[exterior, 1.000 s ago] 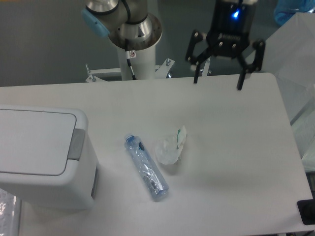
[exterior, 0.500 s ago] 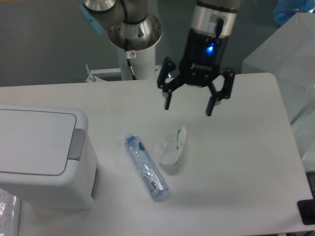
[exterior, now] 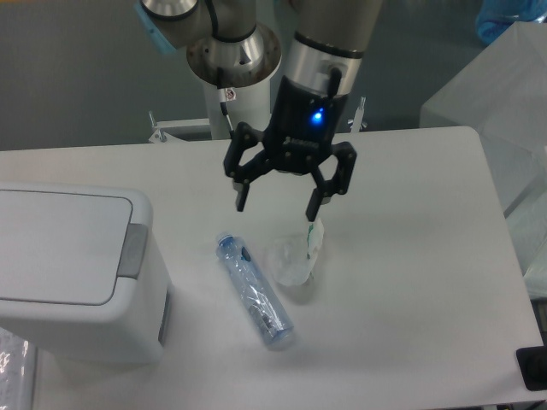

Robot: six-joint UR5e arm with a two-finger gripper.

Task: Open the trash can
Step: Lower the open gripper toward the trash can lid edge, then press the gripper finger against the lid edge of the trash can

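Observation:
The trash can is a large white box-shaped bin at the left edge of the table, its flat lid down and a grey push tab on the lid's right side. My gripper hangs open above the table's middle, fingers pointing down, with nothing between them. It is well to the right of the bin, high above a clear plastic bottle and a crumpled clear wrapper.
The bottle lies diagonally right of the bin, the wrapper beside it. The arm's base stands behind the table's far edge. A translucent white bag or sheet rises at the right edge of the table.
My gripper has travelled from the table's far right edge leftward and toward the front, lowering over the bottle and wrapper. It stays open. The bin, bottle and wrapper have not moved.

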